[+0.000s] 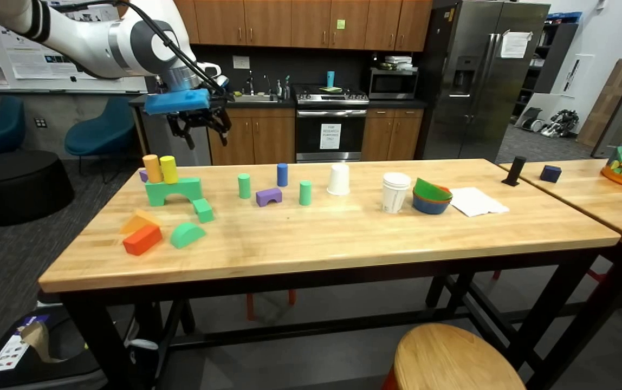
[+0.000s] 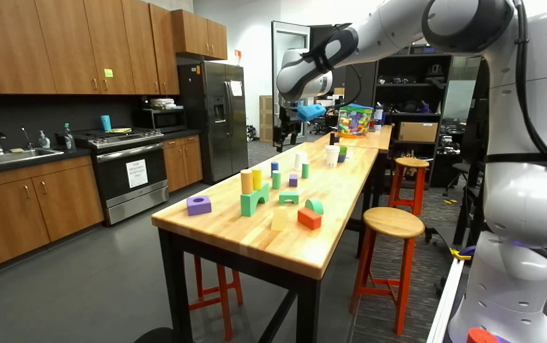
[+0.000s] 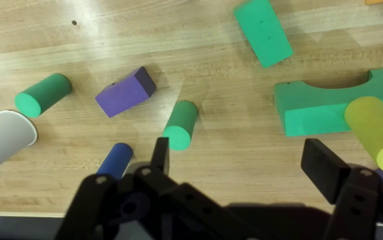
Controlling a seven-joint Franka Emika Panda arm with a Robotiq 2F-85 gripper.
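My gripper (image 1: 207, 143) is open and empty, raised above the far side of the wooden table. In the wrist view its fingers (image 3: 236, 150) stand wide apart over bare wood. The left finger overlaps the edge of an upright green cylinder (image 3: 182, 121). The right finger is nearest a green arch (image 3: 315, 116), which bears a yellow cylinder (image 3: 376, 133) and an orange cylinder (image 1: 152, 168). A purple arch (image 3: 124, 95), a blue cylinder (image 3: 116, 160), another green cylinder (image 3: 44, 95) and an upturned white cup (image 3: 6, 136) lie to the left. A small green block (image 3: 263, 33) is above.
A red block (image 1: 143, 240), orange wedge (image 1: 140, 221) and green half-round (image 1: 187, 235) lie near the table's front. A purple block with a hole (image 2: 198, 205) sits at one end. White cups (image 1: 395, 192), nested bowls (image 1: 431, 200) and white paper (image 1: 476, 201) are farther along.
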